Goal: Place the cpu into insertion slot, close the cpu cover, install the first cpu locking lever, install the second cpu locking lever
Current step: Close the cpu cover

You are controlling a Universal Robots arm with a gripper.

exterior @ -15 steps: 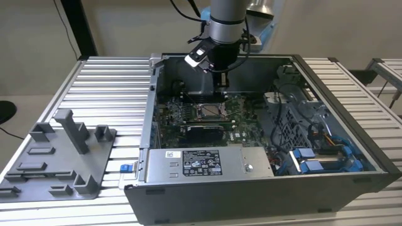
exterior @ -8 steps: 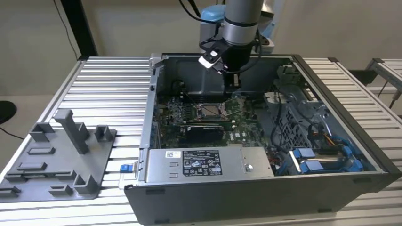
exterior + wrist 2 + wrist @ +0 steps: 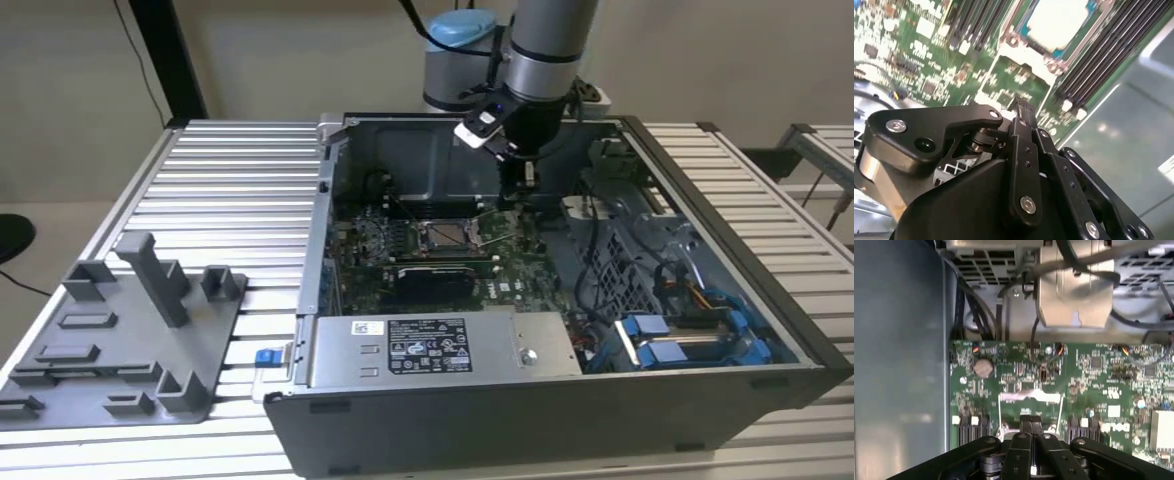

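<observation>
There is one arm here with one gripper (image 3: 1030, 421). Its two fingers (image 3: 1024, 429) are pressed together with nothing between them, hanging over the green motherboard (image 3: 1094, 375) inside one open computer case (image 3: 561, 420). The one cpu (image 3: 1061, 20) is a flat square chip with a pale silver-grey top. It lies in the single insertion slot (image 3: 447, 236), near the fingertips but apart from them. One cpu cover (image 3: 1030, 46), a thin silvery frame, borders it. One grey fixture tray (image 3: 80, 350) lies beside the case.
</observation>
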